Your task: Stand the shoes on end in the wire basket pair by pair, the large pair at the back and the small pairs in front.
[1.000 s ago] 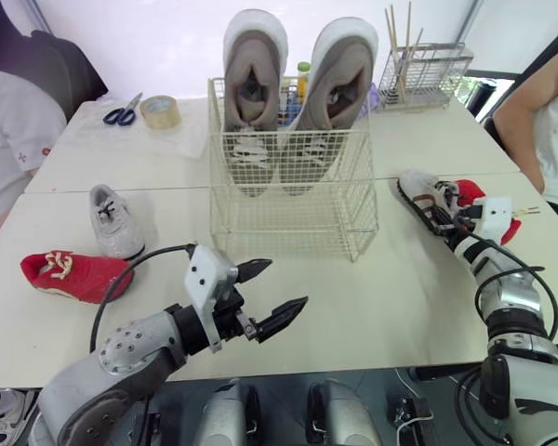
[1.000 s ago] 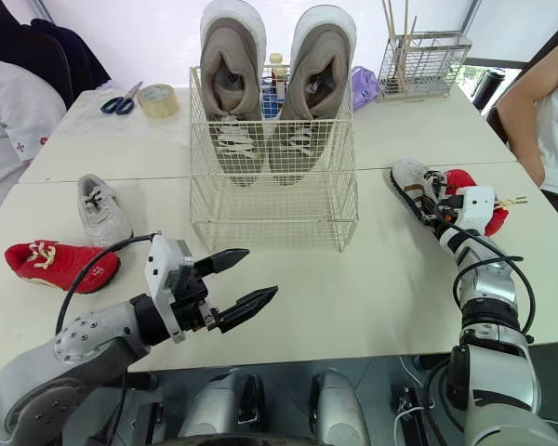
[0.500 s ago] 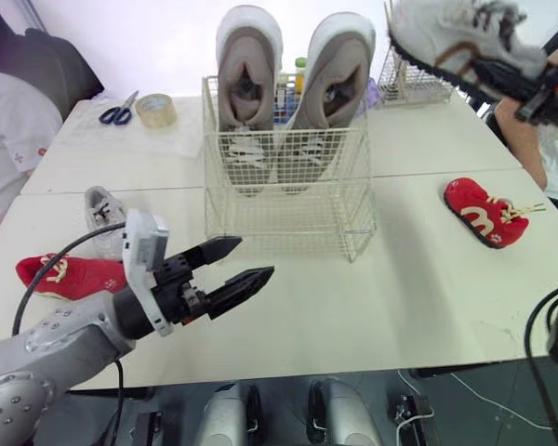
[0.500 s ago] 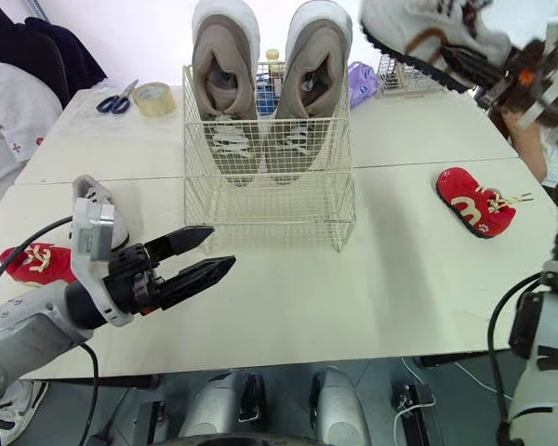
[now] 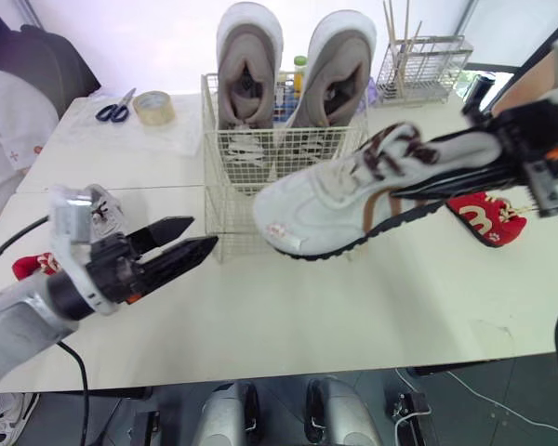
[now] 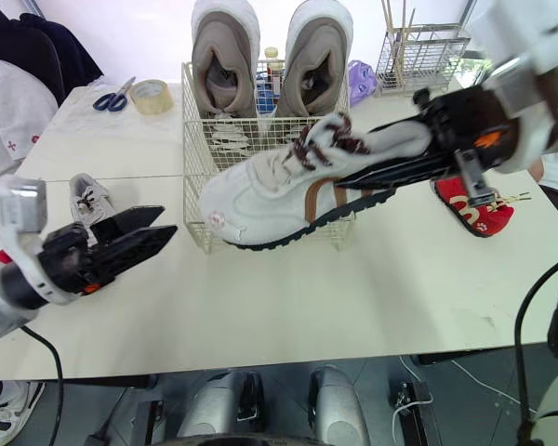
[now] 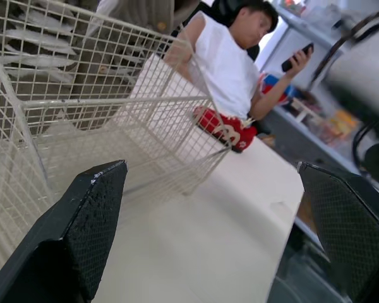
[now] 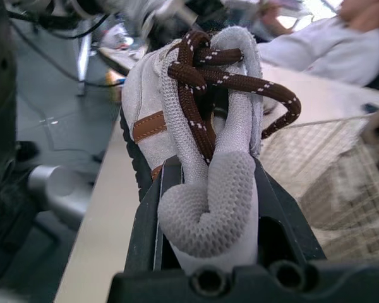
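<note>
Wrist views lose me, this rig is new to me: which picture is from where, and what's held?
It's a two-armed humanoid. The two wide pictures come from its head camera, looking down over the table. The other two come from a camera on each wrist, looking along that arm's black fingers. The right gripper is shut on the heel end of a white shoe, held aloft before the wire basket. The left gripper is open and empty. The large grey pair stands on end in the basket. A red shoe and a small grey shoe lie on the table.
</note>
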{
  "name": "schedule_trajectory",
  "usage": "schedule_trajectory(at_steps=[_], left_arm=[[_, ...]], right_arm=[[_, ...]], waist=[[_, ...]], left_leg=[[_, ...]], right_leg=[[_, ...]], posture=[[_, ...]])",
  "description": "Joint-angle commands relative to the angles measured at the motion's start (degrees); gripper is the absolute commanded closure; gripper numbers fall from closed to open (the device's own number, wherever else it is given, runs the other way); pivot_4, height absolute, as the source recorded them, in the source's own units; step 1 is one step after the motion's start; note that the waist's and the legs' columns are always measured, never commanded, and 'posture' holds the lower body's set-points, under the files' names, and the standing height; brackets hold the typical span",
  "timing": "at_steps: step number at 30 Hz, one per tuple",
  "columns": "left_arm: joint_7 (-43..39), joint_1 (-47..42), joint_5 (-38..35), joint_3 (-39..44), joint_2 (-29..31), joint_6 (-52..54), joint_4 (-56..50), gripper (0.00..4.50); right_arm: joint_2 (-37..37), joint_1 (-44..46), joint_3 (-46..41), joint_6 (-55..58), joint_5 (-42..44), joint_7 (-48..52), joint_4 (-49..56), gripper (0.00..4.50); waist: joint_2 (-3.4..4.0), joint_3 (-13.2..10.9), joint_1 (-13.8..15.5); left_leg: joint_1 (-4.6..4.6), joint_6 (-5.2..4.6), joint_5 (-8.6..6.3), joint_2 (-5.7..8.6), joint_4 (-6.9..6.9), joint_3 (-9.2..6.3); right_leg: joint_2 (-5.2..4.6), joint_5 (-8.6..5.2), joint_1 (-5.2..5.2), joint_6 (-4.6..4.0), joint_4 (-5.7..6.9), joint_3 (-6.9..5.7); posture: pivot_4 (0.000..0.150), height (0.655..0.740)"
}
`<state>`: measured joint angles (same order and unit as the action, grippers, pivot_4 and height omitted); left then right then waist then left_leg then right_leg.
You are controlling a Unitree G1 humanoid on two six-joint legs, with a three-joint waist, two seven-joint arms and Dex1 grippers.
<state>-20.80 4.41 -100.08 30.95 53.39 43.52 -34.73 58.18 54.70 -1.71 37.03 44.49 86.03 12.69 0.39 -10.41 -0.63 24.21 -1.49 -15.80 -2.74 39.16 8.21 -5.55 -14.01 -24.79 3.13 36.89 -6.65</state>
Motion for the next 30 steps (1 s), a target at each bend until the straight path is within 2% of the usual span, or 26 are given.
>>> schedule_trajectory(at_steps=[1, 7, 19, 20, 22, 26, 28, 30], left_arm=[[0.3, -3.5, -8.0, -1.2, 0.6, -0.3, 0.1, 0.0], [4.3, -7.7, -12.9, -9.5, -2.6, -1.3, -2.3, 0.0], [5.2, -10.6, -11.8, -18.2, -5.5, -0.8, -3.8, 0.0], [5.3, -11.1, -11.6, -18.7, -6.0, -1.0, -3.5, 0.52], [5.3, -11.6, -11.4, -19.0, -6.7, -1.2, -3.2, 1.21], [4.8, -10.9, -10.6, -18.7, -7.6, -1.2, -3.6, 3.09], [4.8, -10.5, -10.0, -18.7, -8.0, -1.2, -4.0, 3.65], [4.3, -9.7, -9.4, -18.2, -8.4, -1.4, -4.3, 3.67]], right_arm=[[-2.7, 2.4, 0.8, -4.2, -1.5, 1.4, -0.3, 4.02], [-5.4, 3.7, 4.7, -11.1, -7.7, 4.5, -2.7, 4.02], [-9.1, 5.0, 4.2, -11.8, -6.4, 5.0, -2.2, 4.02], [-9.3, 4.9, 4.2, -11.5, -6.2, 5.0, -1.9, 4.03], [-9.4, 4.7, 4.0, -10.7, -5.7, 4.9, -1.4, 4.03], [-8.8, 3.7, 3.9, -7.7, -5.0, 4.3, -0.6, 4.03], [-9.0, 3.5, 3.7, -6.7, -5.1, 3.3, -0.8, 4.03], [-9.2, 3.8, 3.5, -4.8, -5.7, 1.2, -1.9, 3.09]], waist=[[-0.02, 0.0, 0.0], [-0.1, -0.1, -0.1], [-0.11, -0.1, 0.0], [-0.12, -0.1, 0.0], [-0.12, -0.1, 0.0], [-0.12, -0.1, -0.1], [-0.12, -0.1, 0.0], [-0.12, -0.1, 0.0]], left_leg=[[0.0, 0.08, 0.04, 0.0, 0.0, 0.0], [0.05, 0.22, 0.13, 0.04, 0.0, 0.0], [0.01, 0.26, 0.17, 0.05, 0.01, -0.01], [0.01, 0.26, 0.17, 0.05, 0.01, -0.01], [0.01, 0.26, 0.17, 0.04, 0.01, -0.01], [0.01, 0.26, 0.17, 0.03, 0.01, -0.02], [0.01, 0.25, 0.17, 0.03, 0.01, -0.02], [0.01, 0.25, 0.17, 0.04, 0.02, -0.02]], right_leg=[[0.0, 0.0, 0.0, 0.0, 0.02, 0.0], [0.01, 0.1, 0.0, 0.17, 0.02, 0.0], [0.16, 0.1, 0.03, 0.17, 0.08, -0.01], [0.16, 0.1, 0.03, 0.17, 0.08, 0.0], [0.18, 0.1, 0.03, 0.17, 0.09, -0.01], [0.2, 0.1, 0.02, 0.17, 0.09, 0.0], [0.2, 0.1, 0.02, 0.17, 0.09, -0.01], [0.19, 0.1, 0.03, 0.17, 0.09, -0.01]], posture=[[0.15, 0.74], [0.15, 0.74], [0.15, 0.74], [0.15, 0.74], [0.15, 0.74], [0.15, 0.74], [0.15, 0.74], [0.15, 0.74]])
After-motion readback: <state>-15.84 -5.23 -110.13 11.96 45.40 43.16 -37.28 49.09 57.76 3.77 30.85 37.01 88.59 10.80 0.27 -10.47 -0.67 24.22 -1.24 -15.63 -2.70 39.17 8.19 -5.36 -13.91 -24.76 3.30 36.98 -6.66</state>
